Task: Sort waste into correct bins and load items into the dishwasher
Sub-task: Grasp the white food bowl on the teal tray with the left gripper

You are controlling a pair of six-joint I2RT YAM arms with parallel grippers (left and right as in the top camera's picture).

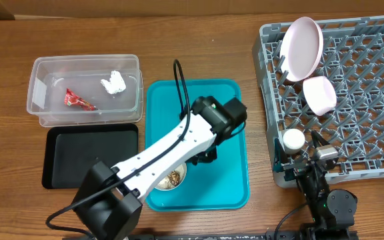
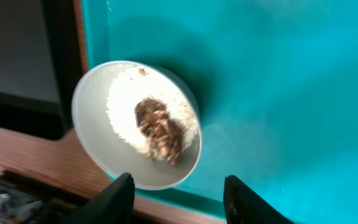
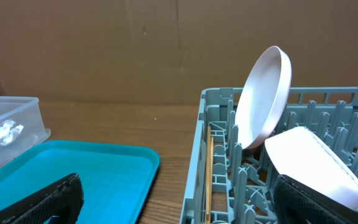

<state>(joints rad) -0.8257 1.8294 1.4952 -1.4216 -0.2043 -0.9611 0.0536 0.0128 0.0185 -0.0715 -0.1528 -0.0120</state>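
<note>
Overhead, the left arm (image 1: 172, 143) reaches over the greyish bowl (image 1: 173, 179) on the teal tray (image 1: 232, 173). The red wrapper (image 1: 79, 100) and tissue wad (image 1: 114, 82) lie in the clear tub (image 1: 42, 73), and the pink plate (image 1: 301, 48), pink bowl (image 1: 320, 95) and white cup (image 1: 293, 139) stand in the dish rack (image 1: 372, 80). The left wrist view shows the left claw (image 2: 179, 199) spread and empty at the rim of the bowl of rice and scraps (image 2: 160, 127). The right wrist view shows the right claw (image 3: 179, 199) gaping wide beside the rack, where the chopsticks (image 3: 209, 174) lie.
</note>
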